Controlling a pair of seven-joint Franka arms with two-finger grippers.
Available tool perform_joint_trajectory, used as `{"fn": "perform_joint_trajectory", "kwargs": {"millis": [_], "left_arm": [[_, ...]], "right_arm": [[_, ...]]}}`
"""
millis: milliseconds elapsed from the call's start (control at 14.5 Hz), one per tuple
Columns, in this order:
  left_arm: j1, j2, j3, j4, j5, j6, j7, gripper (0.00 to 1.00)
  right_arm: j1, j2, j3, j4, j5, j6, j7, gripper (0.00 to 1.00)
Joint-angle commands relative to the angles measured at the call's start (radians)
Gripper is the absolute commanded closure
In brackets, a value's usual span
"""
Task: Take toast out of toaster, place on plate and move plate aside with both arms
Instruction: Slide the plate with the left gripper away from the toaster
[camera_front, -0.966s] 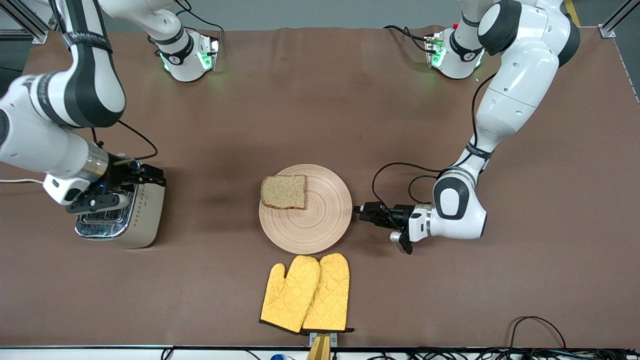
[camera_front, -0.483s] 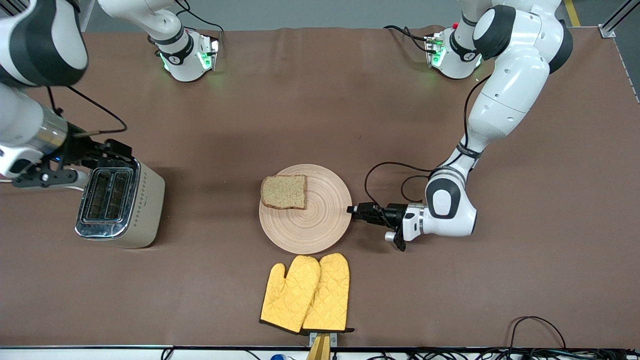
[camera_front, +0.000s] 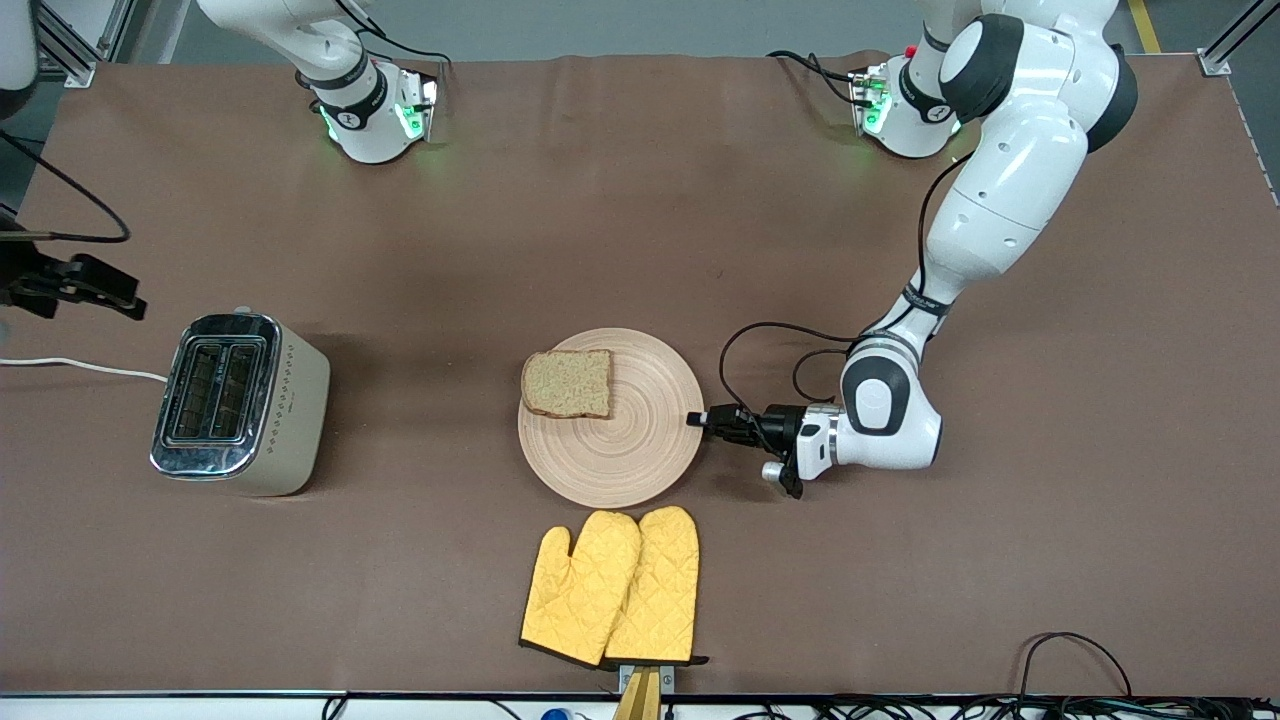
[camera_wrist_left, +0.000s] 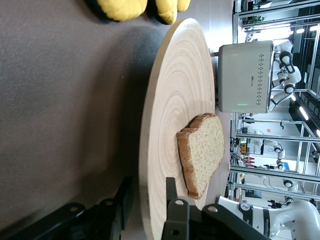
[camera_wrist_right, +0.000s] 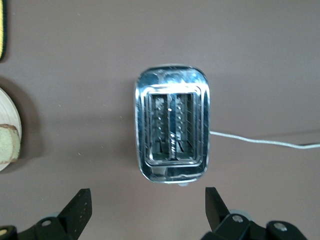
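Wooden plate (camera_front: 640, 455) rim sits between the left pincer (camera_front: 697, 419) jaws, narrowing, ready for dragging; right pincer (camera_wrist_right: 145, 207) wide open, empty, above toaster (camera_wrist_right: 172, 125).

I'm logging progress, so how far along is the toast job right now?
Done: the toast lies on the plate, and the toaster slots are empty. In hand: the left gripper straddles the plate's rim. The right gripper hangs open above the toaster. Left: moving the plate aside.

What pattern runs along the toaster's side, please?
Small dark diamonds in a row on the cream side of the toaster; clearest in the left wrist view.
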Motion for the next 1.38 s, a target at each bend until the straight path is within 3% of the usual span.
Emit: {"fn": "perform_joint_trajectory", "kwargs": {"millis": [0,345,897,1310], "left_arm": [[-0.003,0.007,0.000,0.003,-0.025,0.011,0.006,0.75],[-0.013,0.006,0.000,0.006,-0.025,0.017,0.006,0.99],[-0.007,-0.054,-0.002,0.015,-0.019,0.027,-0.105,1.00],[0.032,-0.196,0.006,0.001,-0.008,0.017,-0.258,1.00]], "right_arm": [[-0.119,-0.031,0.138,0.012,-0.019,-0.032,0.004,0.00],[-0.181,-0.033,0.210,0.016,-0.023,-0.025,0.002,0.00],[-0.163,-0.033,0.210,0.016,-0.022,-0.024,0.011,0.00],[-0.161,-0.034,0.212,0.016,-0.023,-0.033,0.011,0.00]]}}
